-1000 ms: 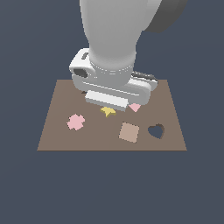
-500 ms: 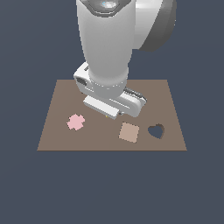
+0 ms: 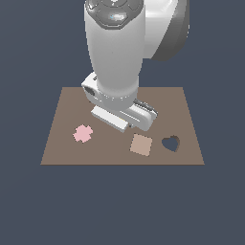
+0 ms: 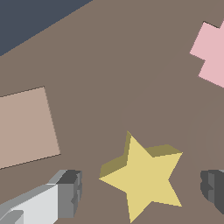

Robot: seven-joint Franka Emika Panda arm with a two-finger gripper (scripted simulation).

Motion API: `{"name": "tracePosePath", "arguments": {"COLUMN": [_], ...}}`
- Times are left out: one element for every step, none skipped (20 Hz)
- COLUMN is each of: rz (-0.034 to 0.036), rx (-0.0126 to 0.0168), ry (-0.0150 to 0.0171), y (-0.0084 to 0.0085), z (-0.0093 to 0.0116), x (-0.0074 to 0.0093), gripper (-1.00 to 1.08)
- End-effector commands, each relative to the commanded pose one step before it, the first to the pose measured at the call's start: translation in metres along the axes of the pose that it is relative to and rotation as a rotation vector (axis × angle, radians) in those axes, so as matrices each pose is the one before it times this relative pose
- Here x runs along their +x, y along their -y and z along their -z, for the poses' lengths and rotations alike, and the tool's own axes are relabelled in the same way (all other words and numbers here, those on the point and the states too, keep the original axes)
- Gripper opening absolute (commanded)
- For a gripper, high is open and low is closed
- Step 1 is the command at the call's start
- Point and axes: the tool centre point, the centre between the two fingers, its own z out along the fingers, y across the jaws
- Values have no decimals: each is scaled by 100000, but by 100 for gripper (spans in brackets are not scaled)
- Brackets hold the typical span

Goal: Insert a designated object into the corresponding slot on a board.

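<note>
The arm [image 3: 117,52] fills the top of the exterior view and has come lower over the board [image 3: 72,103] than it stood a second ago, its wrist now sitting over the middle of the board where the yellow piece showed before; that piece is hidden behind the arm in this view now. The board lies flat and brown, with a tan square [image 3: 141,144] and a dark heart-shaped hole [image 3: 170,143] toward the exterior view's right, and a pink cross piece [image 3: 83,133] toward its left. No star-shaped slot is visible in either view; it may be behind the arm, cannot tell. The wrist view gives the rest: the gripper [image 4: 142,190] is spread wide, one fingertip [image 4: 70,192] on one side of the yellow star [image 4: 146,175] and the other on the far side, both clear of it, none touching. The star lies flat on the board between them, not lifted. The cross piece's edge [image 4: 212,54] and the tan square [image 4: 24,127] sit well apart from it. My read: the descent is about done and the star is bracketed, so closing on it looks like the next step; the points make an uneven grip, so slipping or twisting is the risk.
</note>
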Motion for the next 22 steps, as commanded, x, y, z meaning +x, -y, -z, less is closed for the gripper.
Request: {"name": "tracePosePath", "arguments": {"rz": [-165, -136, -152, -136, -107, -68, -48, 0, 0, 0, 0, 0, 0, 0, 0, 0, 0, 0, 27, 0, -97, -263], "rx": [-1, 25, 28, 24, 19, 12, 8, 0, 0, 0, 0, 0, 0, 0, 0, 0, 0, 0, 55, 0, 7, 0], "ry": [51, 2, 2, 2, 1, 1, 1, 0, 0, 0, 0, 0, 0, 0, 0, 0, 0, 0, -32, 0, -8, 0], "y": [-4, 0, 3, -2, -3, 2, -3, 8, 0, 0, 0, 0, 0, 0, 0, 0, 0, 0, 34, 1, -8, -9], "z": [-436, -316, -369, -316, -246, -176, -105, -36, 0, 0, 0, 0, 0, 0, 0, 0, 0, 0, 57, 3, 7, 1], "x": [-17, 1, -4, -3, -3, -6, -1, -6, 0, 0, 0, 0, 0, 0, 0, 0, 0, 0, 1, 1, 7, 13], "gripper": [100, 100, 100, 100, 100, 100, 100, 100, -100, -100, -100, -100, -100, -100, -100, -100, -100, -100, -100, -100, -100, -100]}}
